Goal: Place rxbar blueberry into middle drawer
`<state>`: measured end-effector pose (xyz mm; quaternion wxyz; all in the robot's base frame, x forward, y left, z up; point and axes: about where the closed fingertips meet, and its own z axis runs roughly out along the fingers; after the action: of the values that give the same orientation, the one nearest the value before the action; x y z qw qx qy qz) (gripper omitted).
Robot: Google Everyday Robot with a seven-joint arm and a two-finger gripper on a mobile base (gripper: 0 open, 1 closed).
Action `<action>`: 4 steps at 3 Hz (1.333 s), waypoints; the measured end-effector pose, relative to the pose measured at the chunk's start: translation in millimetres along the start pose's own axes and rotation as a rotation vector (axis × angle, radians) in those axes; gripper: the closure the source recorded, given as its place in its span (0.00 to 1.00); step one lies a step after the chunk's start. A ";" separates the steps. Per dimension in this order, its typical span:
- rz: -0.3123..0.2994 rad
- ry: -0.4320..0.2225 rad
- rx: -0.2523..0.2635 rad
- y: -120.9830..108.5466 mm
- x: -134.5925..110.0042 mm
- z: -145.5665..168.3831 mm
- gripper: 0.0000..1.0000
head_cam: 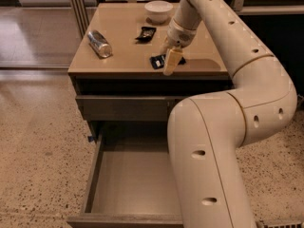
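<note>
The rxbar blueberry (157, 61), a flat dark bar with white lettering, lies on the cabinet top near its front edge. My gripper (172, 61) comes down from the arm right on top of the bar and covers its middle; dark wrapper shows on both sides of it. The middle drawer (93, 175) is pulled out wide below, and its large tray holds nothing that I can see. My own arm hides the tray's right part.
On the cabinet top (118, 61) a silver can (99, 43) lies at the left, a small black packet (146, 32) sits behind the bar, and a white bowl (158, 9) stands at the back. The shut top drawer front (123, 107) is just under the top.
</note>
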<state>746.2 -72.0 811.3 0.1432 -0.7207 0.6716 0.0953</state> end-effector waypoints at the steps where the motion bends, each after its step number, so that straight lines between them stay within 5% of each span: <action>1: 0.000 0.000 0.000 0.0 0.0 0.0 0.65; 2: 0.000 0.000 0.000 0.0 0.0 0.0 0.89; 3: 0.000 0.000 0.000 0.0 0.0 0.0 1.00; 4: 0.000 0.000 0.000 0.0 -0.1 -0.1 1.00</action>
<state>746.2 -72.0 811.4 0.1432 -0.7207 0.6716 0.0953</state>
